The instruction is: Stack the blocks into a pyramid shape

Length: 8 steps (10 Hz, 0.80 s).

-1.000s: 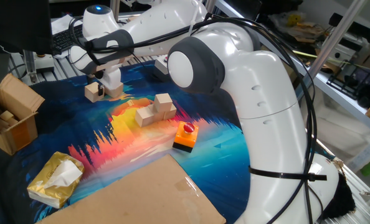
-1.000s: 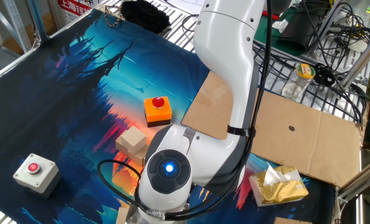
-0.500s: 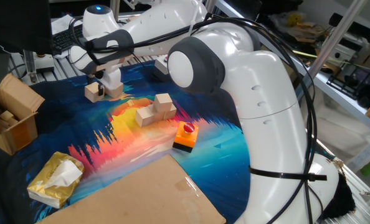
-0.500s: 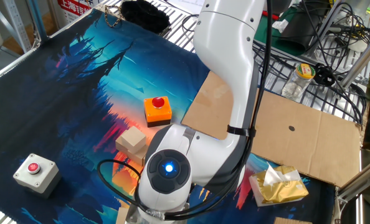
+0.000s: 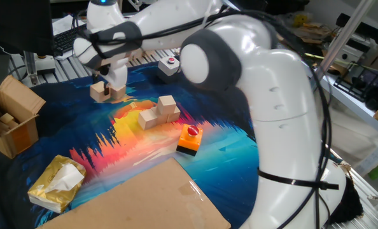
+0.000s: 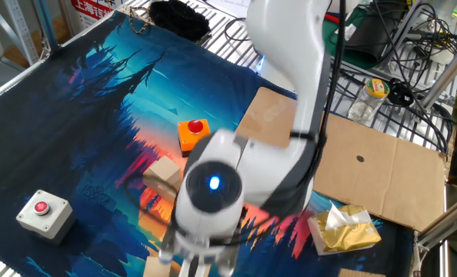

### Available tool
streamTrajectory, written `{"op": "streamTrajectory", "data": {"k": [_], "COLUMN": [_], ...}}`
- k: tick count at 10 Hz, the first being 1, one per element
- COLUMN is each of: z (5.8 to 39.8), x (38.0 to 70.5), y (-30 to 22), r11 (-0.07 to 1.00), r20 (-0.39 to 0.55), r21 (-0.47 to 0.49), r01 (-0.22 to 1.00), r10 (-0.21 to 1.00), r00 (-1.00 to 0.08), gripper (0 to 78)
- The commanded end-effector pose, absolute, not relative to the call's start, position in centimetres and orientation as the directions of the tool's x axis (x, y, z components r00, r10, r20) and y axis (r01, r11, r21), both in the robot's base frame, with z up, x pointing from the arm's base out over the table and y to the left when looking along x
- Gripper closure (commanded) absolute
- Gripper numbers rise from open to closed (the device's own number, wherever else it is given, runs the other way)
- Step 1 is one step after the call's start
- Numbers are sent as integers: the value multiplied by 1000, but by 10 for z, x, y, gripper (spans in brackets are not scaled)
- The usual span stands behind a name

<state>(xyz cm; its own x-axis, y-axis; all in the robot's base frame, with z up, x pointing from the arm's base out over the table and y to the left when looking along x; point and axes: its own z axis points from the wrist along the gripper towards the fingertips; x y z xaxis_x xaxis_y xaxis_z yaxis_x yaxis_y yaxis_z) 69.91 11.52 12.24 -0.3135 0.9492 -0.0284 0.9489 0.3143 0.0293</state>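
Note:
Three pale wooden blocks (image 5: 158, 112) form a small stack mid-mat: two side by side and one (image 5: 167, 102) on top. In the other fixed view only part of this stack (image 6: 164, 171) shows beside the arm. At the mat's far left my gripper (image 5: 109, 91) points down and looks shut on a block (image 5: 100, 92), with another block (image 5: 118, 95) close behind its fingers. In the other fixed view the gripper (image 6: 200, 265) is blurred at the bottom edge, next to a block (image 6: 149, 267).
An orange-and-black block with a red button (image 5: 189, 138) sits just in front of the stack. An open cardboard box (image 5: 11, 117), a yellow bag (image 5: 55, 184), a cardboard sheet (image 5: 144, 200) and a grey button box (image 6: 42, 211) ring the mat.
The arm has started moving: wrist and gripper rose and shifted slightly right, and the block at the fingers moved with them. The three-block stack has not moved.

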Motion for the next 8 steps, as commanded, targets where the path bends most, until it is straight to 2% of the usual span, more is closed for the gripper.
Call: {"op": "streamTrajectory", "data": {"k": [1, 8], "z": [166, 161], "x": [653, 638], "y": [79, 54], "r11": [288, 276], "r20": [-9, 5], "r21": [9, 29], "r01": [958, 961], "r10": [958, 961], "r00": [-288, -277], "gripper": [764, 764]}}
